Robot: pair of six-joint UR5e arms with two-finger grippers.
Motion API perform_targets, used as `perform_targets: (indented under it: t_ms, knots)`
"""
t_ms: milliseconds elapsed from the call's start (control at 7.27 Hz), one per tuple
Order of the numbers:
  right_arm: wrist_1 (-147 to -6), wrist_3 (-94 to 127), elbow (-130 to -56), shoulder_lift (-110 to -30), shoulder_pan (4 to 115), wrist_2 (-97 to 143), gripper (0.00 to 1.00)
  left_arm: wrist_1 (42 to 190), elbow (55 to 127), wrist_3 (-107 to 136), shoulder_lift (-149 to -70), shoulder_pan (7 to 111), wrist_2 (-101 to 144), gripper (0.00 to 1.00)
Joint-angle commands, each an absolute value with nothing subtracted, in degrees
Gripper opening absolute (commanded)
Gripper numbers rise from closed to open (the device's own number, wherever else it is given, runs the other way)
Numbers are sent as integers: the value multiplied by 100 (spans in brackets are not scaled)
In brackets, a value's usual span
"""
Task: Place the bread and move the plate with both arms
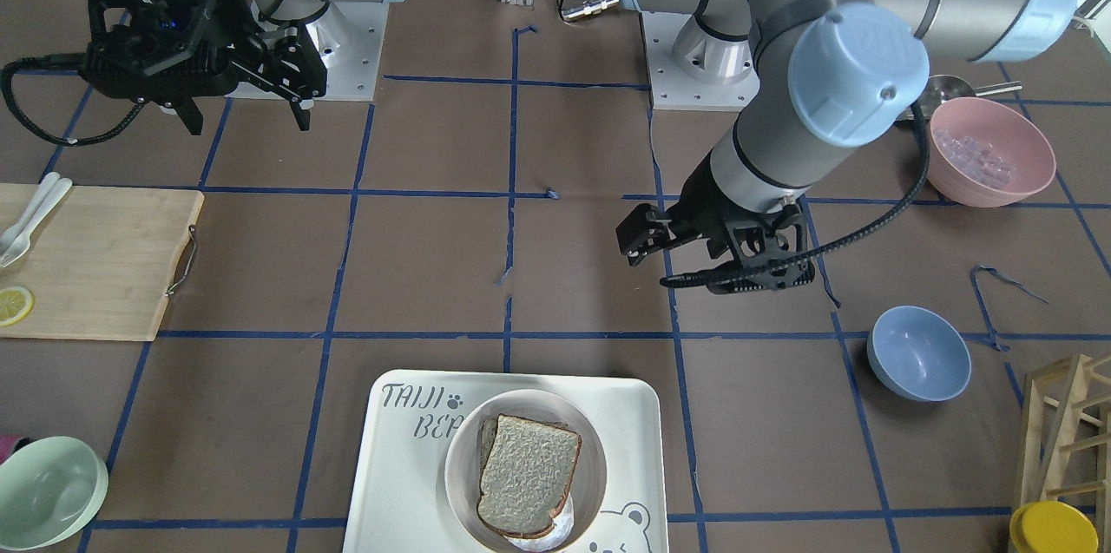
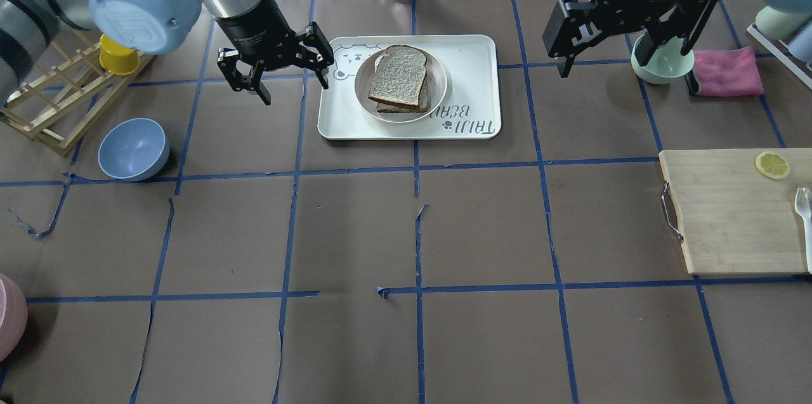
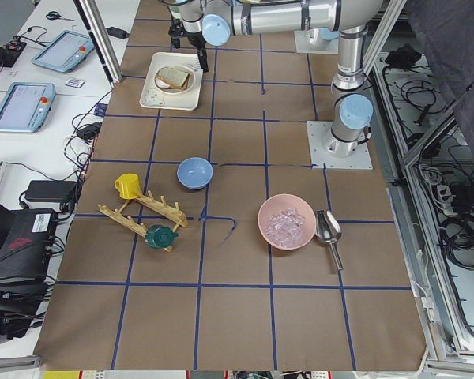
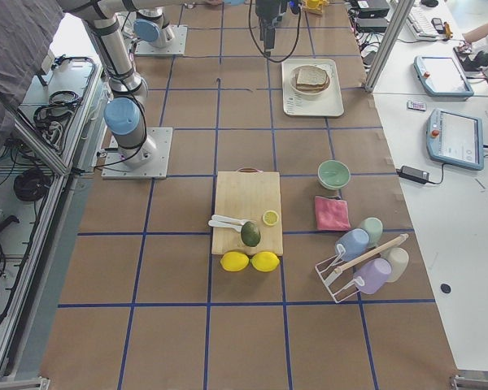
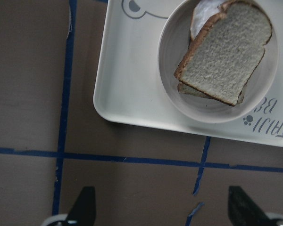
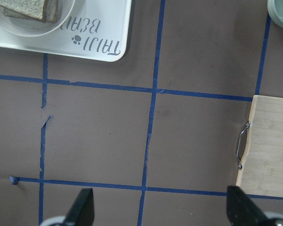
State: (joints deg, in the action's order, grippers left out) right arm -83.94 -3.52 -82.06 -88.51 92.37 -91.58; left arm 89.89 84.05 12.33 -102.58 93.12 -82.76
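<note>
The bread (image 1: 529,475) lies on top of a second slice in the round cream plate (image 1: 457,457), which stands on the bear tray (image 1: 399,466). In the overhead view the bread (image 2: 398,74) and plate (image 2: 363,84) are at the far middle. My left gripper (image 2: 293,88) hangs open and empty just left of the tray (image 2: 469,74), above the table. The left wrist view shows its gripper (image 5: 162,212) open, with the bread (image 5: 224,59) ahead. My right gripper (image 2: 625,74) is open and empty, high to the right of the tray. It also shows open in its wrist view (image 6: 162,212).
A blue bowl (image 2: 133,149) and a wooden rack (image 2: 57,106) with a yellow cup are at the left. A pale green bowl (image 2: 663,61) and a pink cloth (image 2: 726,71) sit under the right arm. A cutting board (image 2: 736,210) lies at the right edge.
</note>
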Motion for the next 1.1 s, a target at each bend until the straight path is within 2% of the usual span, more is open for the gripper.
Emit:
perform_targets:
  t_ms: [0, 412, 962]
  knots:
    - [-8394, -352, -8209, -8851, 9237, -9158, 100, 9579, 8490, 1222, -9416, 9308, -8594, 100]
    - [-8402, -352, -8209, -8851, 9237, -9158, 100, 9440, 8578, 105, -9150, 9211, -8980, 100]
    - [-8394, -343, -8209, -8842, 9229, -9158, 100, 8815, 8596, 325, -9176, 9220, -9229, 100]
